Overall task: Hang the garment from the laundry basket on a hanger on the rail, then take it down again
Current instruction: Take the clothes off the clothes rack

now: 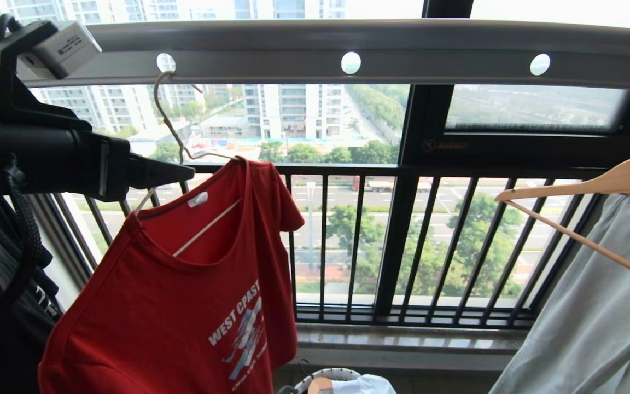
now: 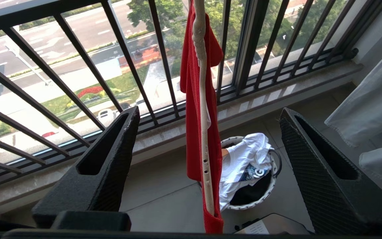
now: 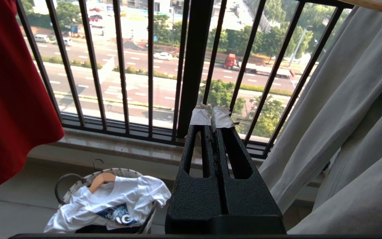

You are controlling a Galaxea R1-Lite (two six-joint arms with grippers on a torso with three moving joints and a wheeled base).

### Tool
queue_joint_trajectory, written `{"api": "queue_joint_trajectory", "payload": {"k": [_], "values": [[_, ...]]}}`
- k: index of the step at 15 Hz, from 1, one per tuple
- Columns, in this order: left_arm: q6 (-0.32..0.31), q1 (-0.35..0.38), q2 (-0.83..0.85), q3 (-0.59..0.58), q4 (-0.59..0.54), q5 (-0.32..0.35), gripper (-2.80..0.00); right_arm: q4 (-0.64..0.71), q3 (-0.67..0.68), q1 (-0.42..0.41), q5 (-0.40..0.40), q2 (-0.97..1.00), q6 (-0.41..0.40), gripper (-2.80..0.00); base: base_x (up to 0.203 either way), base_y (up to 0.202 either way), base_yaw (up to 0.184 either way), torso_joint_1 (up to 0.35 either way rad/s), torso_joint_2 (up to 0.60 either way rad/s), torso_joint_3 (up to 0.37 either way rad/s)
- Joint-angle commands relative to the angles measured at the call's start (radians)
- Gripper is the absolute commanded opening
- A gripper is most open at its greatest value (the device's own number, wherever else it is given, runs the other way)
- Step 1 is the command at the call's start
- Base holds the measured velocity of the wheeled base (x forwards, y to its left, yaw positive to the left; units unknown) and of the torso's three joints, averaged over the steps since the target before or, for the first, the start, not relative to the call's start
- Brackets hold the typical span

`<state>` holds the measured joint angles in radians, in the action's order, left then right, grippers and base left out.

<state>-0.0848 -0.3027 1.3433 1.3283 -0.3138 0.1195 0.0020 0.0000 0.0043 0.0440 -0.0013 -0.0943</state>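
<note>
Hanging one red garment [image 1: 184, 306] on one cream hanger [image 2: 203, 109] between the wide-apart fingers of the left gripper [image 2: 207, 166], one rail [image 1: 402, 60] above, right gripper [image 3: 211, 119] closed, empty.

My right gripper [image 3: 212, 118] has its taped fingertips pressed together, holding nothing. Below and left of it sits the laundry basket [image 3: 65, 186] with a white T-shirt [image 3: 111, 205]; the garment [image 3: 8, 96] hangs farther left, pale grey-green fabric [image 3: 343, 132] just right.
</note>
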Motion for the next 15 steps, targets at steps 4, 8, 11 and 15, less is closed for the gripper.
{"api": "queue_joint_trajectory", "payload": {"k": [4, 8, 11, 15], "values": [[0.004, -0.009, 0.092, -0.035, 0.178, -0.039, 0.00, 0.000, 0.000, 0.000, 0.000, 0.000, -0.001, -2.80, 0.000, 0.000, 0.000, 0.000, 0.00, 0.000], [0.004, -0.009, 0.111, -0.040, 0.182, -0.041, -2.80, 0.001, 0.000, 0.000, 0.000, 0.000, -0.001, -2.80, 0.000, 0.000, 0.000, 0.000, 0.00, 0.000], [0.005, -0.009, 0.111, -0.067, 0.184, -0.041, -2.80, 0.000, 0.000, 0.000, 0.000, 0.000, -0.001, -2.80, 0.000, 0.000, 0.000, 0.000, 0.00, 0.000], [0.002, -0.009, 0.115, -0.102, 0.289, -0.043, -2.80, 0.000, 0.000, 0.000, 0.000, 0.000, -0.001, -2.80, 0.000, 0.000, 0.000, 0.000, 0.00, 0.000]]}}
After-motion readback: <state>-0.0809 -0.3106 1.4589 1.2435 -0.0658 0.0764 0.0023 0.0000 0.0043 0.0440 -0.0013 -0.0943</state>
